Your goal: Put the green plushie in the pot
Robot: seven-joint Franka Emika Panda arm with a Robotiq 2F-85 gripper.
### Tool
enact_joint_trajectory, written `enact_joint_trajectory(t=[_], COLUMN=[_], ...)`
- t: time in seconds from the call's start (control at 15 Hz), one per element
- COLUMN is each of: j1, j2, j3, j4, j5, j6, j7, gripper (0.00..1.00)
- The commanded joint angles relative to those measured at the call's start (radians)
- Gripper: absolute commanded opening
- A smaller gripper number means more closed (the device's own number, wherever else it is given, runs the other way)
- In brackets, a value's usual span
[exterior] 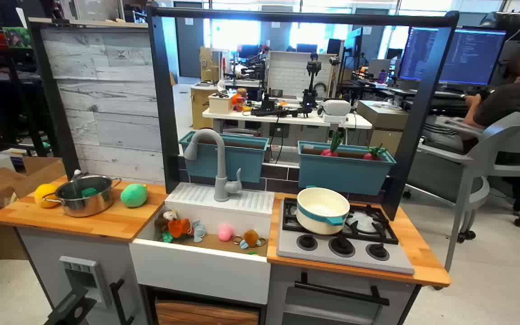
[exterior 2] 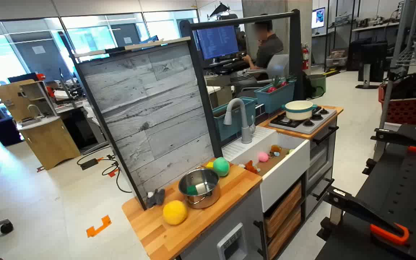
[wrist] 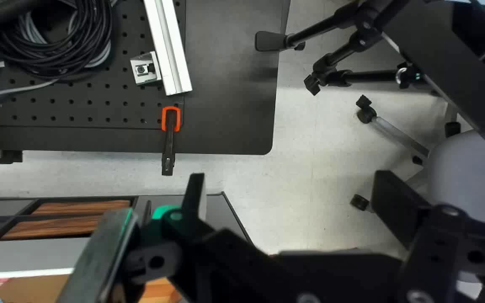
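Lower left of the fingers [wrist: 192, 195] in the wrist view, the toy sink [wrist: 27, 254]; up and well left, coiled black cable [wrist: 65, 42] on a perforated black tabletop [wrist: 230, 122]. Just up and left of the left-hand fingertip, a bar clamp [wrist: 169, 136] with an orange handle. At that finger's outer side, a green patch [wrist: 164, 210] (too covered to name). Up from the gap, a jointed black stand [wrist: 318, 30]; up and right of the right-hand finger, a grey chair seat [wrist: 470, 172].

In both exterior views, left to right along the wooden countertop [exterior: 115, 221]: a yellow ball-shaped toy [exterior: 45, 195], just beside it the pot [exterior: 89, 206] (with a green-and-pale shape [exterior 2: 192, 190] inside, hard to make out), then the green plushie [exterior: 134, 195], outside the pot and near its wall. Close behind them, a plank-patterned panel [exterior: 102, 90]. Farther right, small plush toys [exterior: 180, 228] in the sink, then a cream-and-teal casserole [exterior: 321, 210] on the toy stovetop [exterior: 323, 258]. Cannot place pot or plushie against the fingers from those views.

Gripper [wrist: 289, 185] low in the wrist view, aimed steeply downward, spread wide at the fingertips, with pale floor [wrist: 297, 202] in the gap.
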State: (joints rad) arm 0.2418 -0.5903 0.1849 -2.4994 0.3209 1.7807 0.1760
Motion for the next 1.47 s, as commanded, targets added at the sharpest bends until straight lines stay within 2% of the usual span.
enact_joint_trajectory(t=[0.0,1.13,1.2,1.4], j1=[-0.014,-0.014,-0.016,-0.041], j2=[-0.001,-0.001,0.014,0.081], j3=[0.011,0.011,0.012,0.012], j4=[0.002,0.002,0.007,0.016], j5=[0.006,0.006,0.0,-0.036], j6=[-0.003,-0.003,0.009,0.143], j7=[-0.006,-0.006,-0.014,-0.046], gripper=[1.0,1.0,1.0,1.0])
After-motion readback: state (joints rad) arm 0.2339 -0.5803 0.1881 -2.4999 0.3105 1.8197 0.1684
